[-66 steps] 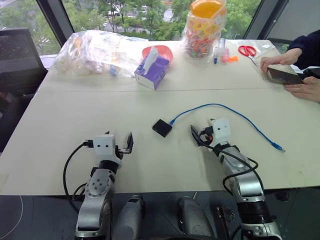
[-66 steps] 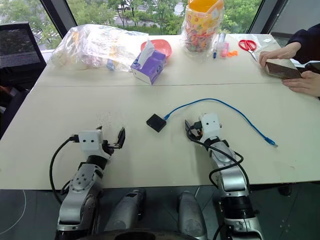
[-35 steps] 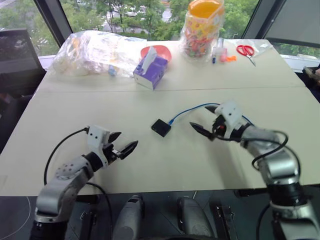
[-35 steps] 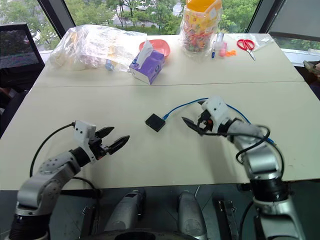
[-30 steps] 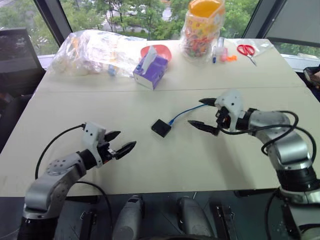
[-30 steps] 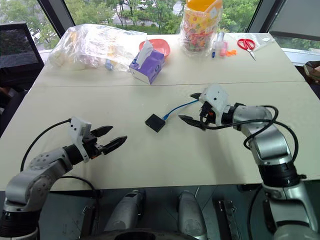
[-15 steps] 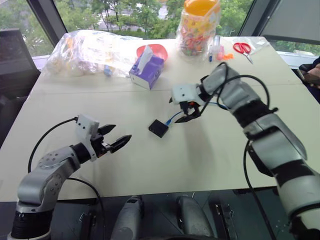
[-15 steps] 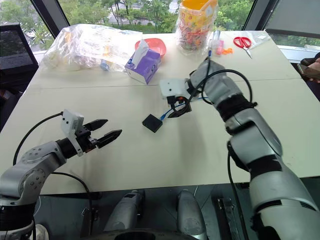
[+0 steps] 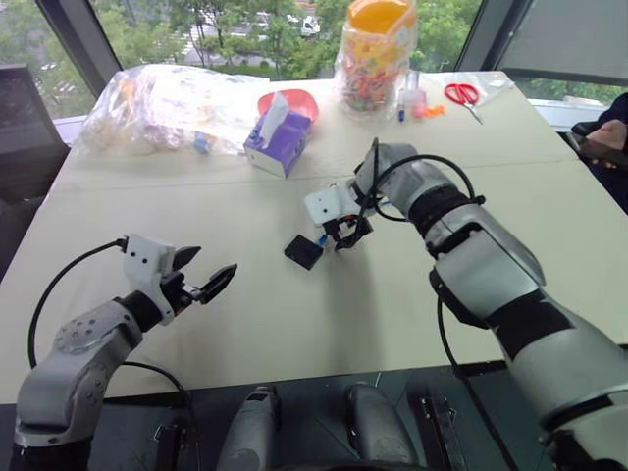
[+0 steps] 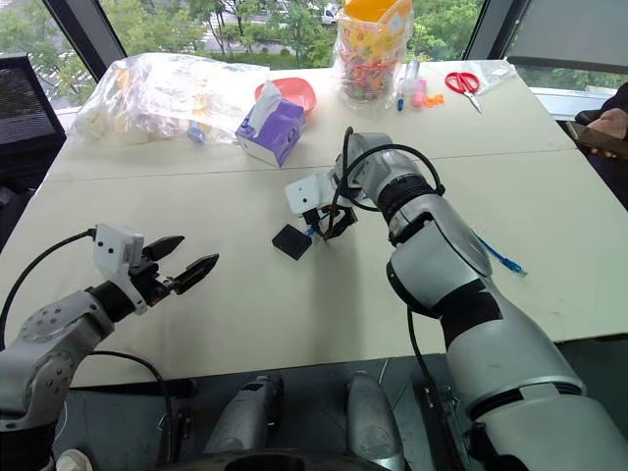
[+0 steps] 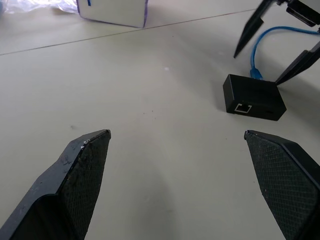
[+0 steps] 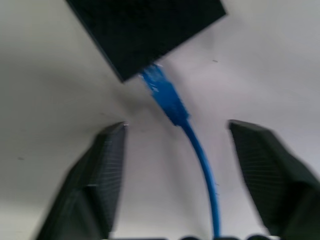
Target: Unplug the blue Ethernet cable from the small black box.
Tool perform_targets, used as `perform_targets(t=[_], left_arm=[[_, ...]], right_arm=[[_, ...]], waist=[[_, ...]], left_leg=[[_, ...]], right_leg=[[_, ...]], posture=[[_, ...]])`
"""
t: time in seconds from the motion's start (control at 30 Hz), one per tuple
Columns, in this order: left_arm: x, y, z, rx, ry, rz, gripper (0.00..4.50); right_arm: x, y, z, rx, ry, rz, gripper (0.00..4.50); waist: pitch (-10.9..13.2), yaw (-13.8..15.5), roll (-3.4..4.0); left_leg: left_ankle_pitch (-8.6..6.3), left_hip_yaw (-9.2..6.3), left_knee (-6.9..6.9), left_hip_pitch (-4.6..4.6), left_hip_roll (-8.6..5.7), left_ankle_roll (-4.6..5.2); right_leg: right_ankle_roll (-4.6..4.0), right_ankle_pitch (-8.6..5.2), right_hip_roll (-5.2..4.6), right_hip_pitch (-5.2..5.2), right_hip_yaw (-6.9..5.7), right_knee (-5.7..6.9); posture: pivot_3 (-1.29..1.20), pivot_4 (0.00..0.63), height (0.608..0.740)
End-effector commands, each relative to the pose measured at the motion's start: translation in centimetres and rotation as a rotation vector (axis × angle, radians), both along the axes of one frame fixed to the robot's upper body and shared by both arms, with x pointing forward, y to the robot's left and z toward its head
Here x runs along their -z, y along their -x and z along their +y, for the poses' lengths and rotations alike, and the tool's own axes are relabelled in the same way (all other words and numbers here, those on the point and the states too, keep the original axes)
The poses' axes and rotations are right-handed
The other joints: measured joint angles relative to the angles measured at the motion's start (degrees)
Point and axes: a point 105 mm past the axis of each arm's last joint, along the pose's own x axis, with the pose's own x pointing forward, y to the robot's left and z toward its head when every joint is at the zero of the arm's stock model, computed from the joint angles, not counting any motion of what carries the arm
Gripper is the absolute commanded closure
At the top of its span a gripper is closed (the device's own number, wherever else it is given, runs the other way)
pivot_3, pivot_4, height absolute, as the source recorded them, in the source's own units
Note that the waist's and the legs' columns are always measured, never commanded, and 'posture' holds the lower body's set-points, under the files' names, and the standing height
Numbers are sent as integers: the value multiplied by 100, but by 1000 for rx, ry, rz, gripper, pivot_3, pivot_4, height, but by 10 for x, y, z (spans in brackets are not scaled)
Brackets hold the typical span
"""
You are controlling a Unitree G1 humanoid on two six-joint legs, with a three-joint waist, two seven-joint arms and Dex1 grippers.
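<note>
Narrowing around the blue Ethernet cable (image 12: 172, 102) beside the small black box (image 9: 303, 251), right gripper (image 12: 175, 145) apparently hasn't pinched yet; left gripper (image 9: 203, 278) stays spread.

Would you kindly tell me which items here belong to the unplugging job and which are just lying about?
Job: thin bright-blue Ethernet cable; small matte-black box; right claw.
Lying about: purple tissue box; red-handled scissors; clear plastic bag; sweets jar.
</note>
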Motion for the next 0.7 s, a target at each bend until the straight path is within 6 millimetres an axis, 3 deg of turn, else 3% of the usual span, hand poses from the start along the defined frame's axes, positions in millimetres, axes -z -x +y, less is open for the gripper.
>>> perform_targets(t=[0.03,0.13,0.3,0.4,0.47,0.57,0.7], left_arm=[[-18,-1,5,-31,-21,-89,0],[-21,-7,6,-35,-29,-106,0],[-30,-23,-2,1,-13,-145,0],[-35,-35,-6,-3,18,-165,0],[-43,-42,-18,42,82,-177,0],[-52,-48,-40,124,177,-164,0],[-58,-52,-61,239,232,-126,0]], right_arm=[[4,8,14,-74,37,13,2949],[5,9,17,-95,31,7,4429],[-15,-9,12,-135,-72,-210,4429],[-36,-14,17,-110,-268,-285,4429],[-51,-19,10,-119,-366,-416,4429],[-65,-18,-2,-181,-473,-645,4429],[-61,1,-7,-210,-599,-808,4429]], waist=[[0,-5,0],[0,4,0],[0,24,-1],[1,37,-1],[1,37,-2],[0,129,-5],[0,162,-6]], left_leg=[[0,0,-1,6,1,0],[0,0,-2,22,5,0],[2,-3,0,38,5,-3],[6,-2,1,36,5,-8],[6,-2,1,34,4,-8],[6,-4,1,27,4,-8],[5,-2,-5,23,3,-8]], right_leg=[[0,0,2,1,2,5],[-7,-4,5,5,4,27],[-38,-24,7,5,5,66],[-36,-25,6,7,7,63],[-28,-26,6,7,8,63],[0,-25,6,6,6,63],[4,-26,4,3,8,60]], posture=[[0,150,726],[0,150,726],[0,150,726],[0,150,726],[0,150,726],[0,150,726],[0,150,726]])
